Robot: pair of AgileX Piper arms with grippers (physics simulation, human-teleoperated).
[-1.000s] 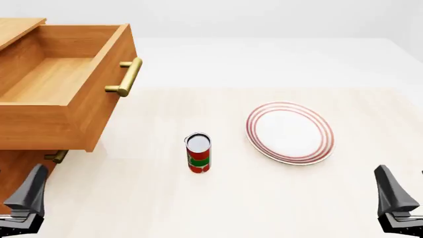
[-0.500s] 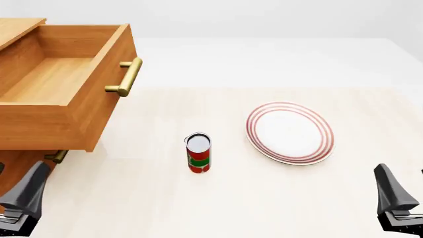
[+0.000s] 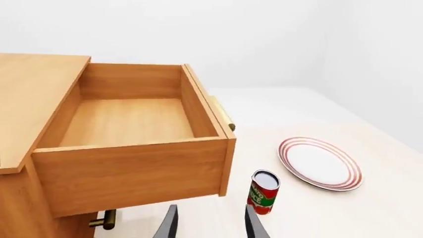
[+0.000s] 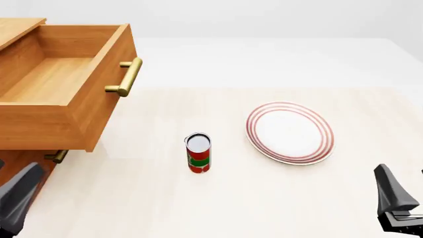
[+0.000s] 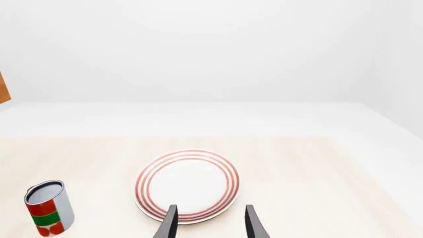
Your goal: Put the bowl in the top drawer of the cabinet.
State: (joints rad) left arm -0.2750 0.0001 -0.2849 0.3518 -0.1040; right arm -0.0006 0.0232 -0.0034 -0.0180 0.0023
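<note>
The bowl is out of view in every frame. The cabinet stands at the far left, and its top drawer is pulled out wide with nothing inside; the brass handle faces the table. In the left wrist view the top drawer fills the left part of the frame. My left gripper hangs low at the front left, open and holding nothing, its fingers apart. My right gripper waits at the front right, also open, with its fingertips just short of the plate.
A red and green can stands upright mid-table. A flat white plate with red rings lies to its right. A lower drawer handle pokes out under the open drawer. The can is well to the right of my left gripper.
My left gripper has sunk lower and slightly left in the front view. The right gripper, can, plate and drawer have stayed put.
</note>
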